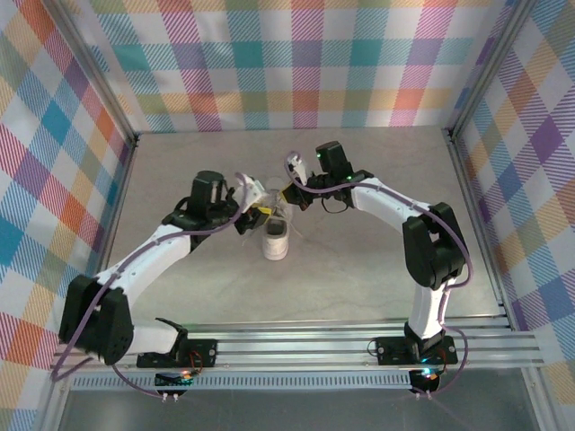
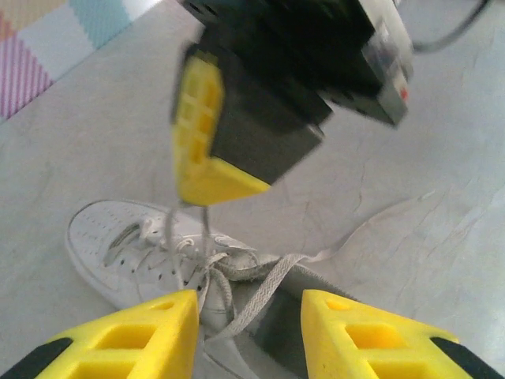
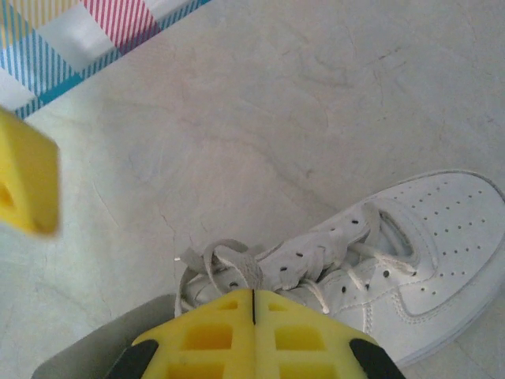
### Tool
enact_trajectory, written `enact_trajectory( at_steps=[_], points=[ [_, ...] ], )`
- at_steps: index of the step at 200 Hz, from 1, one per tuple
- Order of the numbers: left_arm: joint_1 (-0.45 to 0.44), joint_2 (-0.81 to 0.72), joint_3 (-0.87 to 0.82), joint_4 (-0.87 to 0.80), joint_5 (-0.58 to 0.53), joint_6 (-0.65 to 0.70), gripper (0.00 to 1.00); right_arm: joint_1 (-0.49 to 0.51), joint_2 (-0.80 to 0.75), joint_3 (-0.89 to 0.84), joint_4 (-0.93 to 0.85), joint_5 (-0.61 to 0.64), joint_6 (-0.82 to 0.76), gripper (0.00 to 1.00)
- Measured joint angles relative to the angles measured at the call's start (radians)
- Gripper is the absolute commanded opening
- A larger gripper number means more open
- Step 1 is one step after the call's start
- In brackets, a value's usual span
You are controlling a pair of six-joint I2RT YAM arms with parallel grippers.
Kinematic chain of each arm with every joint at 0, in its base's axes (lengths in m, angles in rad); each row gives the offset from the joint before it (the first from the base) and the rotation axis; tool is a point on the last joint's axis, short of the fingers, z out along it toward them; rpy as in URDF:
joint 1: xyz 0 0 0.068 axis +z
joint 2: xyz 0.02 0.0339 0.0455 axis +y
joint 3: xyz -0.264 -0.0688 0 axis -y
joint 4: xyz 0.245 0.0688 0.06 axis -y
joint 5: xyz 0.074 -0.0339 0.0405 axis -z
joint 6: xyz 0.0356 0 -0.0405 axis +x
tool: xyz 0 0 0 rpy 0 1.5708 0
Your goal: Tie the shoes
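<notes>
The white sneaker (image 1: pixel 276 242) lies on the grey table between both arms, toe towards the back. My right gripper (image 1: pixel 289 192) hovers over the shoe's laced front, shut on the lace. In the left wrist view two thin strands (image 2: pixel 203 229) rise taut from the shoe (image 2: pixel 118 245) to its yellow tips (image 2: pixel 199 192). In the right wrist view a lace loop (image 3: pixel 229 264) sits at the closed tips (image 3: pixel 253 294). My left gripper (image 2: pixel 248 316) stands open just above the shoe. A flat lace (image 2: pixel 272 284) runs slack across the gap between its fingers, and neither finger touches it.
The grey table (image 1: pixel 377 260) is walled by checked panels (image 1: pixel 305 54) at the back and both sides. An aluminium rail (image 1: pixel 359 341) runs along the near edge. The two grippers are very close together over the shoe. A blurred yellow finger (image 3: pixel 28 178) of the left gripper shows in the right wrist view.
</notes>
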Motion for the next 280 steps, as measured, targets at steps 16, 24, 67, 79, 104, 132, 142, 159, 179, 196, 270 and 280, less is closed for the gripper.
enact_trajectory(
  at_steps=[16,24,67,79,104,132,142,159,179,196,270,280],
  points=[
    [-0.031,0.052,0.003,-0.002,-0.041,0.077,0.35,-0.008,0.002,0.000,-0.002,-0.017,0.012,0.00],
    [-0.046,0.081,0.004,-0.003,-0.061,0.111,0.35,-0.009,0.003,0.000,-0.003,-0.025,0.018,0.00],
    [-0.110,0.180,0.032,-0.003,-0.167,0.271,0.37,-0.009,0.019,0.014,-0.022,-0.052,0.021,0.00],
    [-0.119,0.192,0.043,0.000,-0.189,0.301,0.38,-0.010,0.021,0.017,-0.027,-0.057,0.021,0.00],
    [-0.128,0.217,0.065,0.000,-0.230,0.356,0.35,-0.010,0.024,0.024,-0.033,-0.064,0.021,0.00],
    [-0.135,0.230,0.072,0.000,-0.259,0.400,0.23,-0.010,0.026,0.031,-0.038,-0.070,0.021,0.00],
    [-0.136,0.230,0.072,0.000,-0.269,0.409,0.13,-0.010,0.026,0.032,-0.040,-0.070,0.021,0.00],
    [-0.136,0.230,0.073,-0.004,-0.280,0.425,0.00,-0.010,0.026,0.032,-0.044,-0.070,0.021,0.00],
    [-0.136,0.228,0.073,-0.016,-0.287,0.424,0.00,-0.010,0.026,0.032,-0.048,-0.070,0.021,0.00],
    [-0.136,0.221,0.073,-0.027,-0.288,0.417,0.00,-0.010,0.026,0.032,-0.048,-0.070,0.021,0.00],
    [-0.026,0.180,0.093,-0.029,-0.207,0.255,0.00,-0.010,0.026,0.032,-0.048,-0.078,0.016,0.00],
    [-0.016,0.180,0.103,-0.030,-0.199,0.235,0.00,-0.010,0.026,0.032,-0.048,-0.079,0.012,0.00]
  ],
)
